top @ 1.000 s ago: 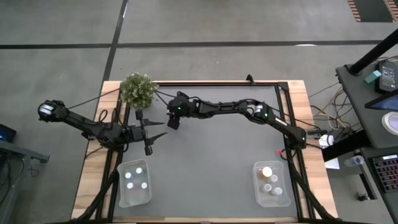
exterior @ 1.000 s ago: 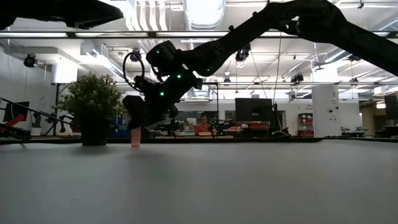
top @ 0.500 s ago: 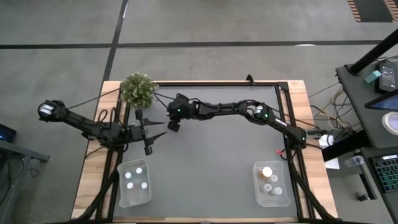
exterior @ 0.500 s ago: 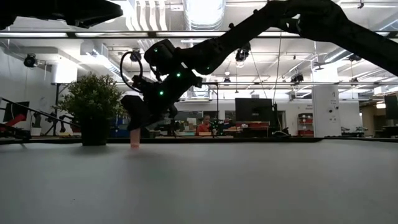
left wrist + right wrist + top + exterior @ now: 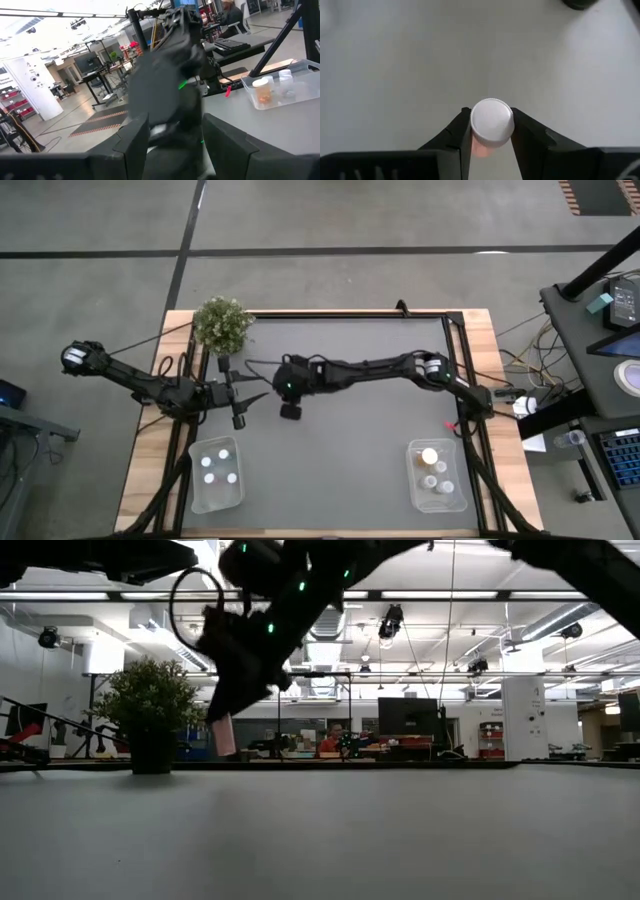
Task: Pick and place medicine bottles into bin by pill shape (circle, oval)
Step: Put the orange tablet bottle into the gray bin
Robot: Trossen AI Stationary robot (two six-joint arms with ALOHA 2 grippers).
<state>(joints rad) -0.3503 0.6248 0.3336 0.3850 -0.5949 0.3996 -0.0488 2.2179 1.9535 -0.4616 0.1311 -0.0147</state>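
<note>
The right arm reaches across the table, its gripper (image 5: 491, 131) pinching a pink bottle (image 5: 224, 734) by its white cap, clear above the mat (image 5: 340, 430). The left gripper (image 5: 243, 398) waits at the table's left, fingers spread, near the plant (image 5: 222, 323).

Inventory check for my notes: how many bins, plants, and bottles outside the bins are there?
Bins: 2
Plant: 1
Bottle outside bins: 1, in the right gripper
Total: 4
</note>
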